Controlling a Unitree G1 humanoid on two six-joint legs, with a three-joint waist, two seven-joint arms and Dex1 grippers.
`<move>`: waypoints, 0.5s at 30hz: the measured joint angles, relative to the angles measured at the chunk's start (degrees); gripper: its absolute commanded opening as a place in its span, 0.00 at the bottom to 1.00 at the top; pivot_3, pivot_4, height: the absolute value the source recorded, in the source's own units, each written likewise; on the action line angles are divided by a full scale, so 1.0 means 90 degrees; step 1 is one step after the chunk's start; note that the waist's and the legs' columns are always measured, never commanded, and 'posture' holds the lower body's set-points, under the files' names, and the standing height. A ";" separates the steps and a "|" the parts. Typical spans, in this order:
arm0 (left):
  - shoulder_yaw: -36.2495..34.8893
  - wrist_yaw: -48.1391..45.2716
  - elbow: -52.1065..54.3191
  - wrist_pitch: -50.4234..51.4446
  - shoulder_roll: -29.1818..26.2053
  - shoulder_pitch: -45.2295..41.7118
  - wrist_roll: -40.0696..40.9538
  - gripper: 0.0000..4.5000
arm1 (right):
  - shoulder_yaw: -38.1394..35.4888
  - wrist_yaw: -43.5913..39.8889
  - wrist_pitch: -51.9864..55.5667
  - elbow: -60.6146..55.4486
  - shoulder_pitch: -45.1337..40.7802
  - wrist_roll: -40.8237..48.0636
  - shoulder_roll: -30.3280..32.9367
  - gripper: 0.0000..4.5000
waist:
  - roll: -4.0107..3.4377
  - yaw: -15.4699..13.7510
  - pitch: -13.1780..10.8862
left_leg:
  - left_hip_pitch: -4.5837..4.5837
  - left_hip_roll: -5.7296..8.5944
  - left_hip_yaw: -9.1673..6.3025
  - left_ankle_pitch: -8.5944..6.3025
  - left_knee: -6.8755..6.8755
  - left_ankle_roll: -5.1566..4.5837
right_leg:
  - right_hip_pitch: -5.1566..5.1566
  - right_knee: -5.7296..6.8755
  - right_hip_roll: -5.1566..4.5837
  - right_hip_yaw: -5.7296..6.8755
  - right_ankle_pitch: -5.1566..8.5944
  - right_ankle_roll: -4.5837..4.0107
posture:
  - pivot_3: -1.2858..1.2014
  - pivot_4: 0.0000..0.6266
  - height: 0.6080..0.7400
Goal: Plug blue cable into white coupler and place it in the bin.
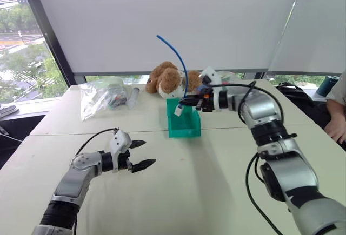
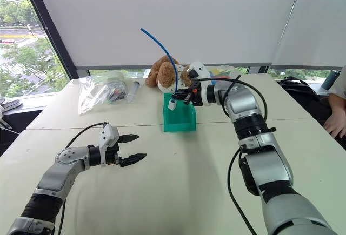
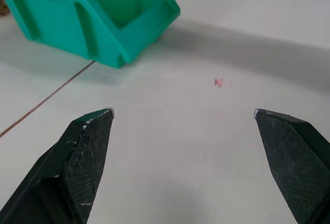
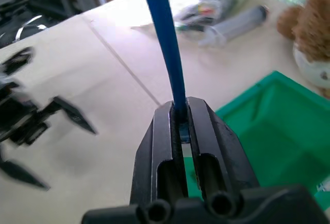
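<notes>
Right gripper (image 1: 186,101) pinches blue cable (image 1: 174,56) above bin (image 1: 184,120); left gripper (image 1: 141,155) wide, near bin's front.

Silver-grey jointed arms with black bands, looped black cables, and tapered black textured fingers (image 3: 85,152).

Right gripper (image 1: 186,101) clamped on blue cable (image 1: 181,62) above the bin (image 1: 184,122); cable arcs upward, white coupler (image 1: 178,111) hanging at its lower end. Left gripper (image 1: 141,155) over desk (image 1: 194,186), jaws spread. Plush toy (image 1: 168,79) behind bin.
</notes>
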State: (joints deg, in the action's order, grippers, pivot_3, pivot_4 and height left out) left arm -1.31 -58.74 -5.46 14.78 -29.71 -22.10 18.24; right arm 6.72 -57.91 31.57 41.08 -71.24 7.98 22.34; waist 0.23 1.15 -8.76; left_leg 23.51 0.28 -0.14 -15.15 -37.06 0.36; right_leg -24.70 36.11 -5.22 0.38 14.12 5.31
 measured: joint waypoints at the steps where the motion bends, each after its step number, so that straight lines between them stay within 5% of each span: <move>1: -0.0029 0.0061 0.0113 0.0133 -0.0016 0.0034 0.0058 1.00 | 0.0002 0.0131 -0.0109 0.0440 -0.0118 -0.0066 -0.0110 0.00 | -0.0001 0.0001 -0.0001 | 0.0000 0.0000 0.0000 0.0000 0.0000 0.0000 | 0.0000 0.0001 0.0000 0.0000 0.0000 0.0000 | 0.52 0.24 1.00; 3: -0.0047 0.0179 0.0320 0.0386 -0.0033 0.0089 0.0185 1.00 | -0.0004 0.0461 -0.0314 0.1218 -0.0333 -0.0186 -0.0285 0.00 | -0.0005 0.0005 -0.0004 | 0.0000 0.0001 0.0001 0.0001 0.0001 0.0002 | 0.0000 0.0000 0.0000 0.0000 0.0000 0.0001 | 0.52 0.24 1.00; 6: -0.0071 0.0317 0.0610 0.0739 -0.0137 0.0182 0.0317 1.00 | -0.0146 0.1079 -0.0640 0.2374 -0.0716 -0.0310 -0.0467 0.25 | -0.0007 0.0005 -0.0012 | 0.0000 0.0002 0.0003 0.0002 0.0006 0.0003 | -0.0001 -0.0002 0.0000 0.0000 0.0000 0.0001 | 0.52 0.24 1.00; 13: -0.0215 0.0544 0.1022 0.1253 -0.0249 0.0247 0.0666 1.00 | -0.0687 0.1876 -0.1021 0.3389 -0.1184 -0.0348 -0.0571 1.00 | -0.0016 0.0009 -0.0045 | 0.0001 0.0009 0.0006 0.0004 0.0006 0.0009 | 0.0000 -0.0002 -0.0005 0.0000 -0.0001 0.0001 | 0.52 0.24 1.00; 15: -0.0217 0.0592 0.1112 0.1340 -0.0250 0.0255 0.0696 1.00 | -0.0853 0.1975 -0.1053 0.3416 -0.1336 -0.0320 -0.0555 1.00 | -0.0017 0.0008 -0.0053 | 0.0001 0.0009 0.0005 0.0005 0.0006 0.0009 | 0.0000 -0.0001 -0.0003 0.0000 -0.0001 0.0002 | 0.52 0.24 1.00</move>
State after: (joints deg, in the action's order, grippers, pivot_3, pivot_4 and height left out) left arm -3.27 -53.42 4.54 26.84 -31.96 -19.80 24.50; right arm -0.96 -40.13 22.09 71.82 -83.26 5.11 17.35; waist 0.08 1.22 -9.24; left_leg 23.52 0.36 -0.09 -15.10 -37.00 0.45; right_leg -24.71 36.10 -5.25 0.38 14.11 5.32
